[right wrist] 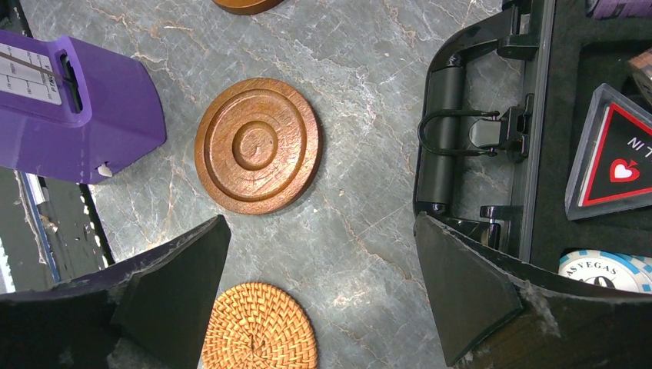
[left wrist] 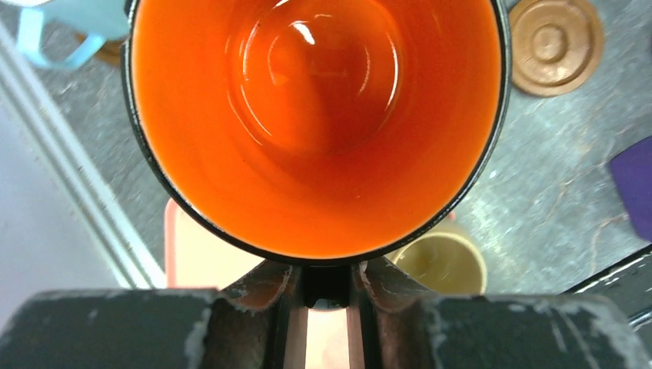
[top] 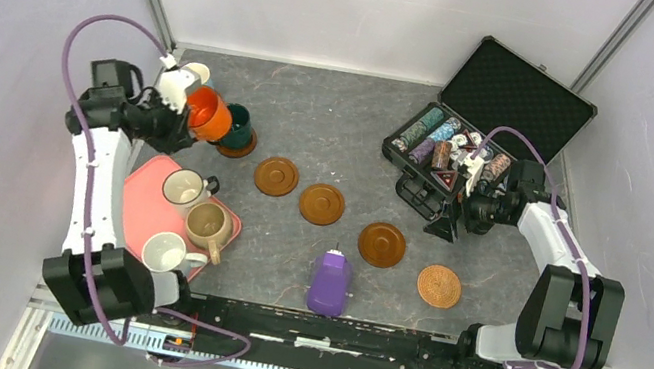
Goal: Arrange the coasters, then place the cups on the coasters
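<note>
Pinching the orange mug (top: 208, 113) at a dark part just under its rim, the left gripper (left wrist: 327, 296) has its jaws pressed close together. Whether that part is the handle I cannot tell. The mug hangs in the upper left of the overhead view, tipped so its mouth faces the wrist camera, just beside the dark green mug (top: 238, 125).

It looks like glazed ceramic: stiff, fairly heavy, slick and likely to chip on a hard knock. A hold this far from its centre probably lets it swing, so it should be brought upright slowly and set down gently.

Three wooden coasters (top: 321, 204) and a woven coaster (top: 439, 286) lie bare across the middle of the frame. The right gripper (right wrist: 319, 227) hovers with its jaws spread wide and empty, beside the open case (top: 519, 99) at right.
</note>
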Tool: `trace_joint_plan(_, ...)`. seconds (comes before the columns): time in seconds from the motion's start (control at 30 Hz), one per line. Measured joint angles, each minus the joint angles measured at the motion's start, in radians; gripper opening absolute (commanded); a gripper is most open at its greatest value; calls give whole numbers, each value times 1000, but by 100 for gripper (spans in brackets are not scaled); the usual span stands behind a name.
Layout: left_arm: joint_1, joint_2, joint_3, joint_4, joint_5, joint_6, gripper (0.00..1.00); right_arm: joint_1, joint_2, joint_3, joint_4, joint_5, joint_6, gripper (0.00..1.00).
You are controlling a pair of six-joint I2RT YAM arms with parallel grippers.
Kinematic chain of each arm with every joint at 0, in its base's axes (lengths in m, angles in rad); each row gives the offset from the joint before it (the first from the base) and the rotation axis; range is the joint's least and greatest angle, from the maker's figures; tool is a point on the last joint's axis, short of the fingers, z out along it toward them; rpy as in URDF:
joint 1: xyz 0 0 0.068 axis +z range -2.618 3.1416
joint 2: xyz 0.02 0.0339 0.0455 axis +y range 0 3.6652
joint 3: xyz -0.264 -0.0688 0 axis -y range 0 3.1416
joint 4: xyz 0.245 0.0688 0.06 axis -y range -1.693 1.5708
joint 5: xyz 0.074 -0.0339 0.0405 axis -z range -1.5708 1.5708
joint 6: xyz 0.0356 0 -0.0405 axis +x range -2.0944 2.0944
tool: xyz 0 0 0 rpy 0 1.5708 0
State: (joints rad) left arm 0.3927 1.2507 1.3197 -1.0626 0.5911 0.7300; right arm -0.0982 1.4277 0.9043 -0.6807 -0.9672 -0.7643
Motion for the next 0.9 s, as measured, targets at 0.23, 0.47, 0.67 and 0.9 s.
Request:
trace_joint_plan(0.23, -288, -21, -97, 168, -167, -248, 2, 0, 0, -3, 3, 1, 0, 98)
trace_joint_plan(0.47, -506, 5, -226, 222, -288, -319, 2, 0, 0, -4, 4, 4, 0, 98)
trace_joint_plan(0.67, -537, 90, -268, 271, -328, -329, 2, 0, 0, -4, 6, 8, 0, 98)
trace_joint_plan(0.9, -566, 161, -285, 334, -356, -354, 2, 0, 0, -13, 8, 23, 0, 98)
